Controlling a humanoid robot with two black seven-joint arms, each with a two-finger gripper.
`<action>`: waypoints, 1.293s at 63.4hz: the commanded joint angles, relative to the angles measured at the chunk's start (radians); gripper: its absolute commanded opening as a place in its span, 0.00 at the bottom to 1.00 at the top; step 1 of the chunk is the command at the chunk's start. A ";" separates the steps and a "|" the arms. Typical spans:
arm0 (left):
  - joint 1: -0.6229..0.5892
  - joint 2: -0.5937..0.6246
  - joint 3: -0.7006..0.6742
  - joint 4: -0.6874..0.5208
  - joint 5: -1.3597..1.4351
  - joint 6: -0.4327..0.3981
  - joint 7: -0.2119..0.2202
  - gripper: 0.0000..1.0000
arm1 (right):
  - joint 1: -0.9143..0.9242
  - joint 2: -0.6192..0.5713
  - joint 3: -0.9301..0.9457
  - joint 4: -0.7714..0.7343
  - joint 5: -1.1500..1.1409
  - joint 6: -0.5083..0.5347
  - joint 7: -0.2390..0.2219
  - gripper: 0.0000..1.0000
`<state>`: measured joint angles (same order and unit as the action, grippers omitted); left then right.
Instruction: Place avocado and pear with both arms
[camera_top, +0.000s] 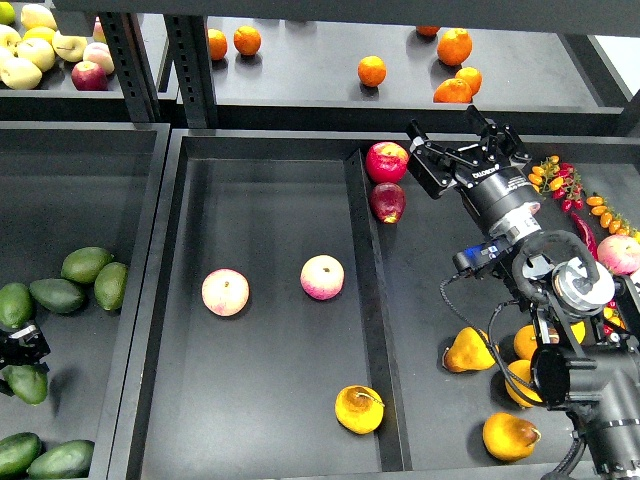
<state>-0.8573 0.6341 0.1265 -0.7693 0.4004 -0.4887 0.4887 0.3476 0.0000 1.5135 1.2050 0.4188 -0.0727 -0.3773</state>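
Several dark green avocados lie in the left tray: a cluster (85, 265) at mid-left and two at the front corner (60, 458); another is held in my left gripper above the tray. My left gripper (22, 347) shows only as a small dark part at the left edge, between those avocados; its fingers cannot be told apart. The squat orange-yellow pear (358, 408) lies at the front of the middle tray. My right gripper (448, 142) is open and empty, held over the right tray next to a red apple (386, 161).
Two pink-yellow apples (225, 292) (322, 277) lie in the middle tray. A darker red fruit (387, 201) and more yellow pears (468, 350) (510, 436) lie in the right tray. Oranges (371, 70) sit on the back shelf. A divider wall (365, 300) separates middle and right trays.
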 joint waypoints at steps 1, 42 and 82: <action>0.001 -0.037 0.001 0.028 0.000 0.000 0.000 0.39 | -0.012 0.000 0.001 0.002 0.002 0.004 0.000 1.00; 0.001 -0.060 0.002 0.045 0.000 0.000 0.000 0.59 | -0.025 0.000 -0.001 0.015 0.002 0.004 0.000 1.00; -0.031 -0.060 -0.007 0.047 -0.009 0.000 0.000 0.93 | -0.039 0.000 -0.001 0.015 0.003 0.008 -0.011 1.00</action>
<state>-0.8685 0.5737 0.1275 -0.7221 0.3977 -0.4886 0.4887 0.3106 0.0000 1.5125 1.2189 0.4218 -0.0655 -0.3822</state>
